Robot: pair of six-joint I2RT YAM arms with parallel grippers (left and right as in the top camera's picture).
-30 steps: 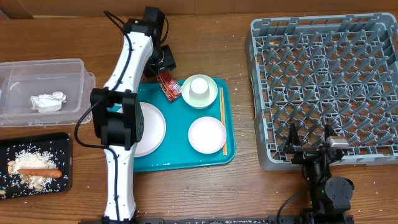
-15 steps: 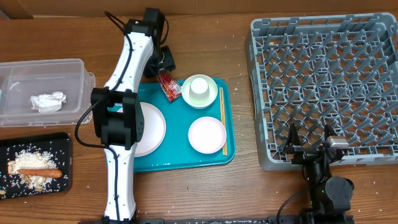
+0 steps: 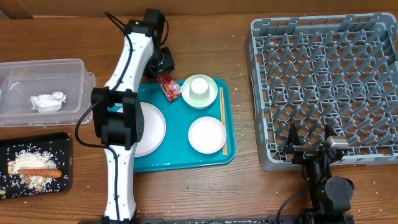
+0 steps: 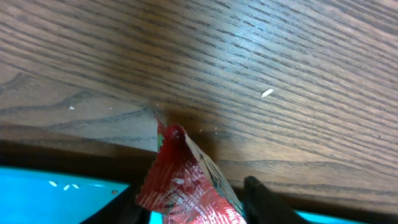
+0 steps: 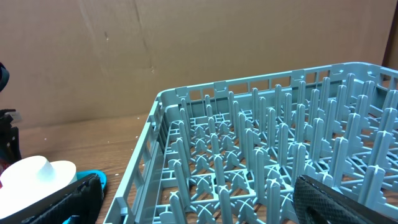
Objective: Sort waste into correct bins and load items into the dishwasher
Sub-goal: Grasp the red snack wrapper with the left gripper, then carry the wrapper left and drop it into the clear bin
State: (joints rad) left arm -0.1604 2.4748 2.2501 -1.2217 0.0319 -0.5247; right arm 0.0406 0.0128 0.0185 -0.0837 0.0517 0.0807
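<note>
Dish rack (image 3: pixel 320 87): far right, no dishes in it, well apart from the action. It's no obstacle.
Teal tray (image 3: pixel 180 158): centre of the table. The wrapper straddles its upper-left edge, so that rim sits right under the pick.
Clear tub (image 3: pixel 18 93): far left, with the tissue (image 3: pixel 48 101) in it. It looks like the wrapper's home, and the wood between looks free.
Bowl (image 3: pixel 186 94): the closest neighbour, just beside the wrapper, with the cup (image 3: pixel 199 87) sitting in it. A wide swing could nudge them.
Right gripper (image 3: pixel 310 135): parked by the rack's near edge, jaws spread wide and holding nothing.
Left gripper (image 4: pixel 189 205): right down on the wrapper, one finger at each side. Clamped or not? I can't tell.
Red wrapper (image 3: pixel 169 86): half on wood, half over the tray edge. I'd expect it to be feather-light, crinkly foil that is slick and collapses under pressure. It is best pinched across the raised, crumpled middle, where the wrist view shows it peaking, because a flat corner would likely slip.
</note>
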